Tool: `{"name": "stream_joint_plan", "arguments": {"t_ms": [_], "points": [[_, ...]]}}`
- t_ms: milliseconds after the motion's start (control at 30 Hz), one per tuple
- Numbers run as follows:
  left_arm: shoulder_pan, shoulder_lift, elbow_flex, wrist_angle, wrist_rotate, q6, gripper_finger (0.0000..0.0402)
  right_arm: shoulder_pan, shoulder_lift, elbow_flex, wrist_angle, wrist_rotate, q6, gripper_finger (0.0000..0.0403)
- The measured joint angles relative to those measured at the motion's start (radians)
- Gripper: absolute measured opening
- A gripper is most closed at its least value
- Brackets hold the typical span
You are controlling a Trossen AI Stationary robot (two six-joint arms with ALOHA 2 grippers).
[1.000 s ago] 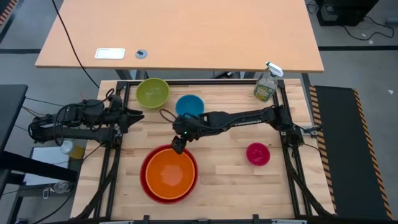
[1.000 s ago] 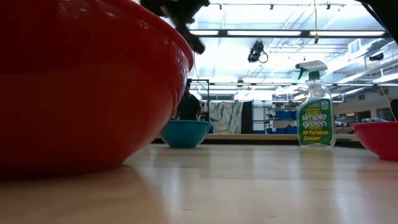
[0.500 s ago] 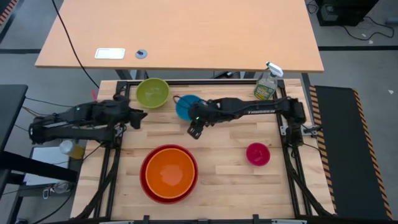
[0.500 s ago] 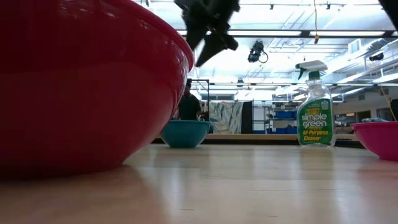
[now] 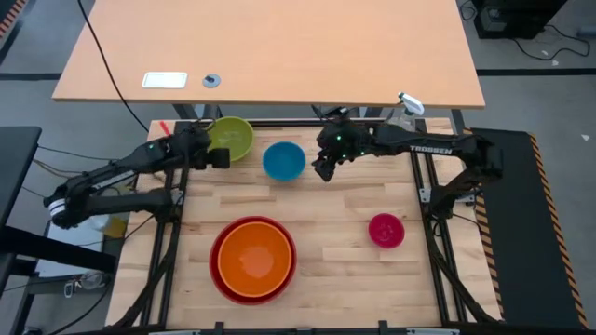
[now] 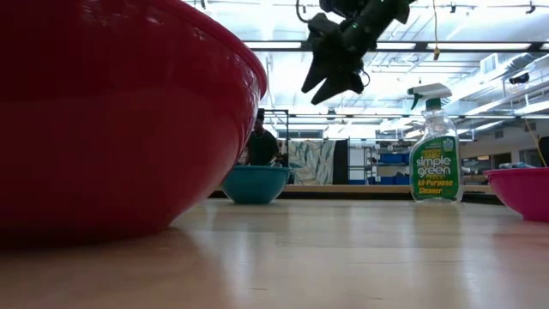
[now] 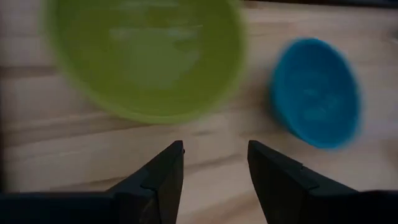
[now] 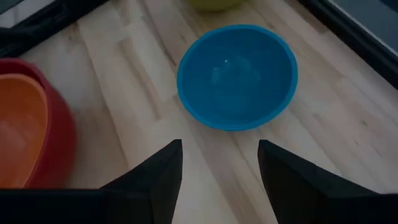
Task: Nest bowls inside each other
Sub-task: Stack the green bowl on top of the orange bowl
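Observation:
The orange bowl (image 5: 252,256) sits nested in the red bowl (image 5: 222,279) near the front edge. The lime green bowl (image 5: 230,137) and the blue bowl (image 5: 284,160) rest on their bases at the back. The pink bowl (image 5: 386,229) stands alone at the right. My left gripper (image 5: 222,158) is open just beside the green bowl's near rim (image 7: 146,115), touching nothing. My right gripper (image 5: 322,170) hangs open in the air (image 6: 330,81), just right of the blue bowl (image 8: 236,74), with nothing between its fingers.
A clear spray bottle (image 5: 400,126) stands at the far right corner. Black frame rails (image 5: 424,186) run along the table's sides. Bare wood (image 5: 335,270) lies between the red bowl and the pink bowl.
My right gripper has swung from over the orange bowl toward the far right, passing the blue bowl, and now hangs to that bowl's right. My left gripper has moved toward the far edge, up to the green bowl, tipping downward. No bowl has moved.

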Motion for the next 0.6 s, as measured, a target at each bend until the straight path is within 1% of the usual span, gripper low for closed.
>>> {"name": "stream_joint_plan", "arguments": {"t_ms": [100, 167, 300, 467, 600], "points": [[0.086, 0.053, 0.000, 0.002, 0.030, -0.039, 0.0181, -0.031, 0.001, -0.010, 0.001, -0.077, -0.032, 0.0215], [0.135, 0.066, 0.000, 0.002, 0.051, -0.040, 0.0181, -0.042, 0.003, -0.010, 0.002, -0.110, -0.048, 0.0215], [0.233, 0.073, 0.000, 0.007, 0.044, -0.020, 0.0186, -0.045, 0.003, -0.010, 0.010, -0.105, -0.095, 0.0215], [0.390, 0.098, 0.000, 0.014, 0.043, 0.071, 0.0216, -0.049, 0.004, -0.011, 0.038, -0.109, -0.105, 0.0215], [0.481, 0.165, 0.000, 0.079, 0.102, 0.134, 0.0239, -0.049, 0.004, -0.011, 0.072, -0.112, -0.121, 0.0215]]}}
